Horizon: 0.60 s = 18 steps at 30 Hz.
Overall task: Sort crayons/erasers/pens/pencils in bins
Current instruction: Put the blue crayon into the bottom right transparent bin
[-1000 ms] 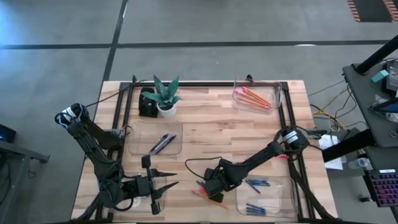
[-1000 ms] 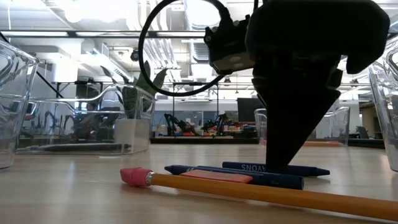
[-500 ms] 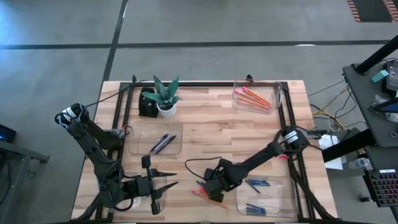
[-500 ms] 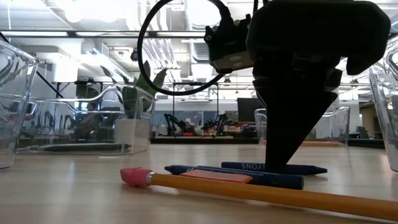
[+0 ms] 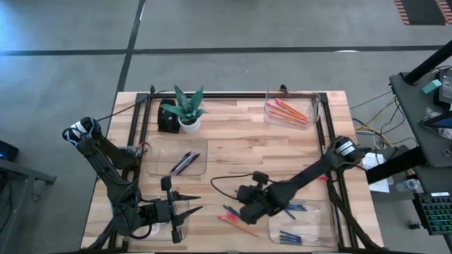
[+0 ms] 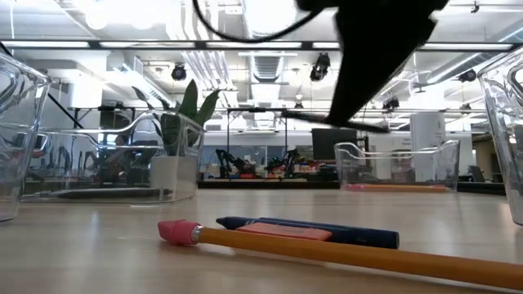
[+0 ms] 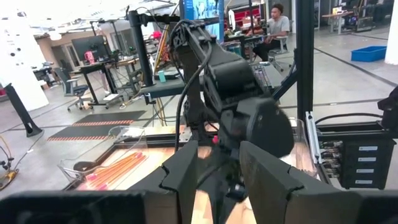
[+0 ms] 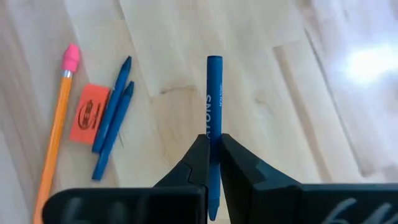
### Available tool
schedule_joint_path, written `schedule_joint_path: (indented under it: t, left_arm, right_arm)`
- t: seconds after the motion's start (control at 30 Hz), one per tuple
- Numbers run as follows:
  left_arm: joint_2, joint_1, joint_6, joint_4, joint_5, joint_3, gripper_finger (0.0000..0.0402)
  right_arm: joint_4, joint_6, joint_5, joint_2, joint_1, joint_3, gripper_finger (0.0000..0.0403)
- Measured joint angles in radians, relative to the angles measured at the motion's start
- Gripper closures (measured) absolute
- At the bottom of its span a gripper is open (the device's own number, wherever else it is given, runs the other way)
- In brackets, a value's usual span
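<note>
My right gripper point(image 8: 212, 163) is shut on a blue crayon point(image 8: 213, 93) and hangs above the wood table point(image 5: 233, 148), near its front middle point(image 5: 248, 209). Under it lie two more blue crayons point(image 8: 115, 118), an orange eraser point(image 8: 89, 112) and an orange pencil point(image 8: 53, 149) with a pink tip, all flat on the table. They also show in the low view: pencil point(image 6: 343, 255), eraser point(image 6: 286, 231). My left gripper point(image 7: 217, 171) stands open and level at the front left point(image 5: 189, 204), touching nothing. My right gripper pinches the blue crayon between its two fingertips, at about the middle of its length point(image 8: 213, 138). The fingers slant down from above, and the crayon lies across them, its ends sticking out on both sides of the tips. The crayon is lifted clear of the table.
A clear bin with pencils point(image 5: 291, 107) sits at the far right. One with dark pens point(image 5: 176, 156) is left of centre. One with blue crayons point(image 5: 304, 222) is at the front right. A potted plant point(image 5: 187, 109) and a black frame point(image 5: 145, 120) stand at the back.
My right gripper has risen off the table and tipped further over. It carries the blue crayon that lay behind the others, now lifted clear. The pencil, eraser and two other crayons have stayed put.
</note>
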Motion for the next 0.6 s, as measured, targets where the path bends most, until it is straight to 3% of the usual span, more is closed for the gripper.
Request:
schedule_joint_path:
  t: [0.23,0.43,0.6]
  left_arm:
    - [0.002,0.005,-0.077,0.000,0.002,-0.014,0.0295]
    - [0.003,0.014,-0.079,-0.002,0.003,-0.024,0.0295]
    - [0.003,0.020,-0.080,-0.006,0.003,-0.029,0.0295]
  right_arm:
    - [-0.113,0.074,0.000,-0.151,0.073,0.001,0.0389]
    - [-0.205,0.302,-0.018,-0.249,0.219,0.001,0.0390]
    - [-0.215,0.501,-0.019,-0.258,0.359,-0.001,0.0390]
